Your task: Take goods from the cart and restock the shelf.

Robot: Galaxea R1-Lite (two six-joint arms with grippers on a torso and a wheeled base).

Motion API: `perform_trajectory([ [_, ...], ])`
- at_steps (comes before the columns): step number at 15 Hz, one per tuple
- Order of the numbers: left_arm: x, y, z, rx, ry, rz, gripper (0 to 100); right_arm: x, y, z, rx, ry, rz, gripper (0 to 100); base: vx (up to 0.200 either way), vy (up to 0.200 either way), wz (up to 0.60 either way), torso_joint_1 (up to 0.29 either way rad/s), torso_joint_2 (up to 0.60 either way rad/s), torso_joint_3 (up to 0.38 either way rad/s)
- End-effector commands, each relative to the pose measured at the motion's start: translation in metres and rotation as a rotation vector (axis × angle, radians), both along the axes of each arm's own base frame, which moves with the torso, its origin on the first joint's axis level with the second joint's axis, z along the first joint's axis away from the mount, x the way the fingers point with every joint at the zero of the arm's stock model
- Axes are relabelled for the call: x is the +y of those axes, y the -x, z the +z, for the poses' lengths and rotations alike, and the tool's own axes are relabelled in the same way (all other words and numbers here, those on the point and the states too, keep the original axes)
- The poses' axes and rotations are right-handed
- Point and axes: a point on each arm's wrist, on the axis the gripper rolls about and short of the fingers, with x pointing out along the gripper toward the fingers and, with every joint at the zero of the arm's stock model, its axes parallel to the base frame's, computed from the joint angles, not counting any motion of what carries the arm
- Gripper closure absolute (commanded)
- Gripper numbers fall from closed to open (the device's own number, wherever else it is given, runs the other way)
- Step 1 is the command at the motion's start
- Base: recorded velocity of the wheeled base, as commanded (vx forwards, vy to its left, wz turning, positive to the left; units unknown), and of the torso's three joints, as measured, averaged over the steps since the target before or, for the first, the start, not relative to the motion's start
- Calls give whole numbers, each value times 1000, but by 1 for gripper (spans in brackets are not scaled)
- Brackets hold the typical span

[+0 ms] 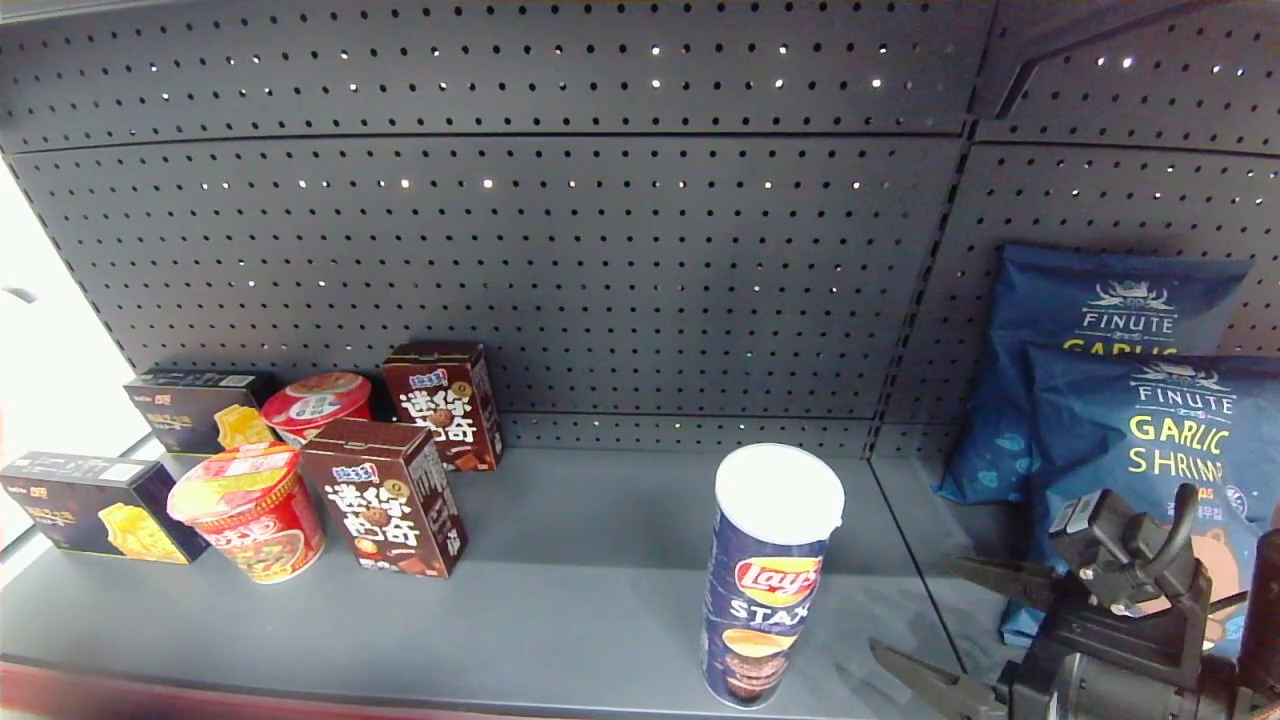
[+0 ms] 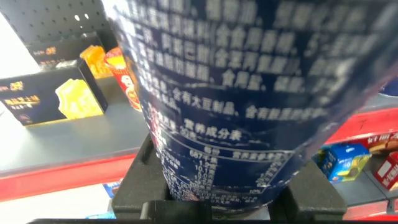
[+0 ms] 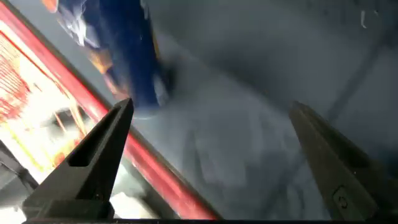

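Restock part done: one chip can stands at the shelf's front edge beside my open, empty right gripper; my left gripper clamps a second chip can, not yet shelved.

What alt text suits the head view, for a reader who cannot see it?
A dark blue crisp can stands upright near the front of a grey shelf, with the open right gripper beside it. Boxes and red cup noodles stand at the left; blue snack bags lean at the right.
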Motion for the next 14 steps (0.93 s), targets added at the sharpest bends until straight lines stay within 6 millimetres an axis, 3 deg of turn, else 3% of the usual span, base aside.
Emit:
perform_trajectory([
  [1,0,0,20,-24,4,0,100,-2,10,9,-5,23,-28,0,0,0,0,0,0,0],
  [4,-4,-15,63,0,-9,-99,100,-3,14,6,53,82,-51,0,0,0,0,0,0,0],
  [7,-14,-40,90,70,-21,-275,100,-1,12,0,93,85,-51,0,0,0,0,0,0,0],
  [10,-28,-77,117,150,-19,-425,100,7,6,-8,131,108,-37,0,0,0,0,0,0,0],
  [14,-41,-112,122,247,-14,-574,100,8,7,-10,140,116,-27,0,0,0,0,0,0,0],
])
